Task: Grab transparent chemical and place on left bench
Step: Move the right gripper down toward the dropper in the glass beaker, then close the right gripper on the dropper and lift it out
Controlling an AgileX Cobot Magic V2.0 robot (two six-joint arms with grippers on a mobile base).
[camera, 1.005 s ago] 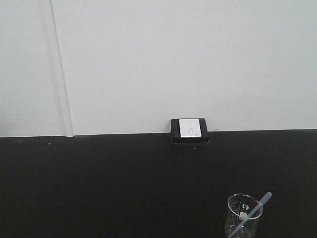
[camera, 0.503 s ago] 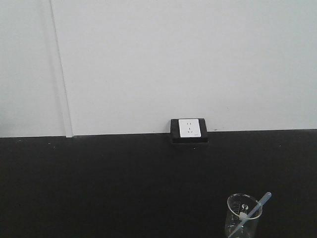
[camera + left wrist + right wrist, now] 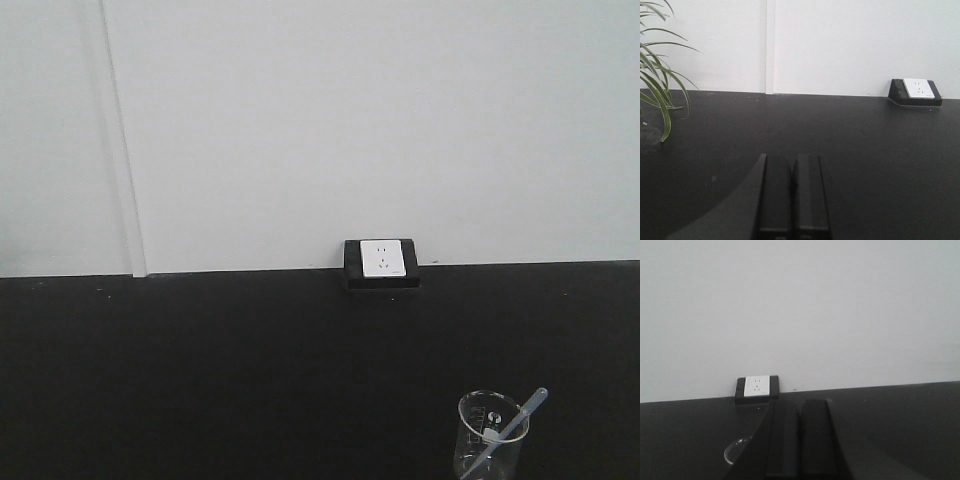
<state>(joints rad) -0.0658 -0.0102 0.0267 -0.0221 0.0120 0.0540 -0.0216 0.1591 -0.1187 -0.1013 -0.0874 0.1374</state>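
Note:
The transparent chemical, a slim clear bluish pipette (image 3: 517, 418), stands slanted in a small clear glass beaker (image 3: 487, 438) at the front right of a black worktop (image 3: 250, 370). Neither gripper shows in the front view. My left gripper (image 3: 792, 159) is shut and empty over the worktop, far from the beaker. My right gripper (image 3: 800, 402) is shut and empty; the beaker's rim (image 3: 735, 450) shows just left of its fingers. The left bench with white bins is out of view.
A white wall socket in a black frame (image 3: 382, 262) sits at the back of the worktop against the white wall; it also shows in the left wrist view (image 3: 916, 91) and the right wrist view (image 3: 757, 388). Green plant leaves (image 3: 657, 80) hang at the left.
The view has shifted very slightly; the beaker and pipette stay in the same place. Nothing was taken hold of.

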